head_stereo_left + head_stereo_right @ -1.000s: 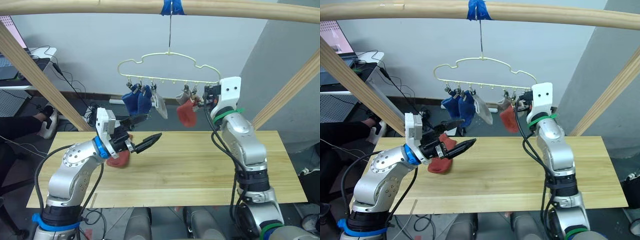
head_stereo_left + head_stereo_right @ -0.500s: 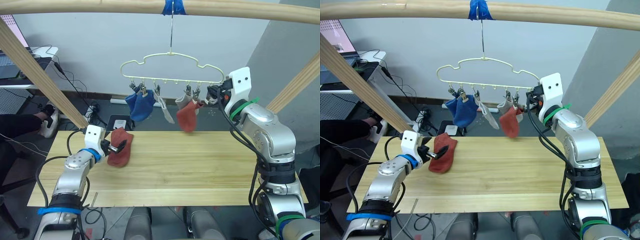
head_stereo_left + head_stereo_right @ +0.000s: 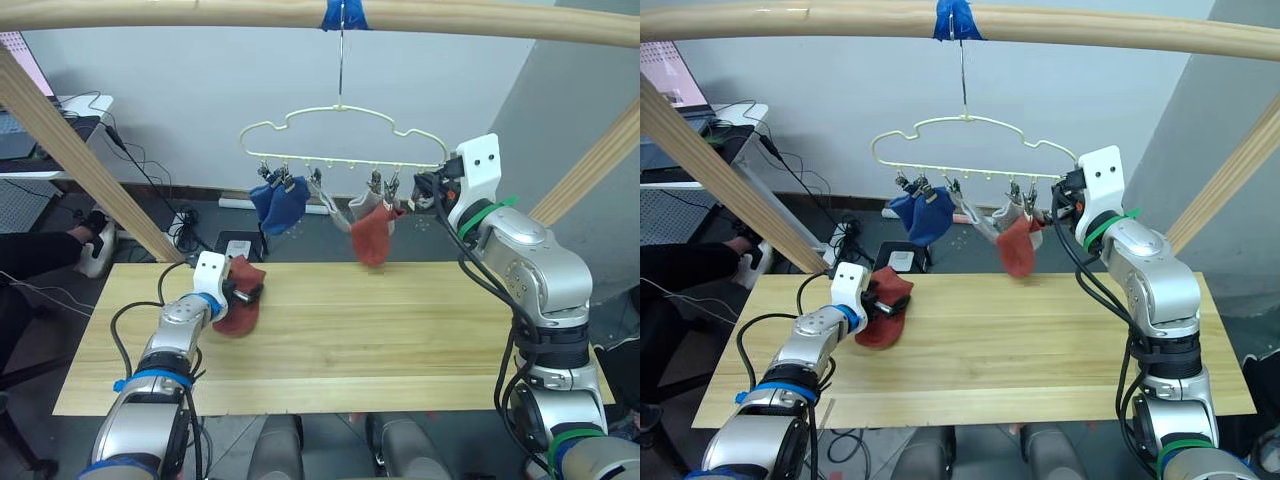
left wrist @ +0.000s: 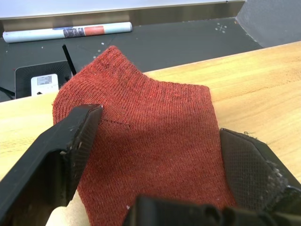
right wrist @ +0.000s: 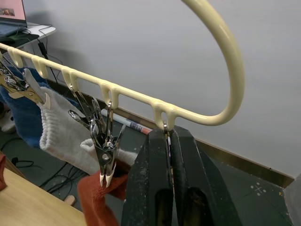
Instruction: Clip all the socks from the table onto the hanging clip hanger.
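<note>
I am seeing the left tool (image 4: 155,165) sitting low over the counter (image 3: 400,330) at its far left, its two fingers spread wide with the red sock (image 4: 150,141) lying flat between them; the fingers are straddling the sock, not pinching it. That sock (image 3: 240,298) is resting on the counter near the far edge, just beside the left wrist.

The right tool (image 5: 169,179) is reaching up at the right end of the hanger (image 3: 340,135), fingers pressed together on the last clip (image 5: 166,136) under the bar, so it is gripping that clip. The hanger is hanging by its hook from the pole (image 3: 200,12) overhead.

On the hanger, two blue socks (image 3: 280,203) are dangling from the left clips, a grey sock (image 3: 335,215) is hanging beside them toward the middle, and a second red sock (image 3: 373,232) with another grey sock (image 3: 362,207) is hanging just left of the right tool.
</note>
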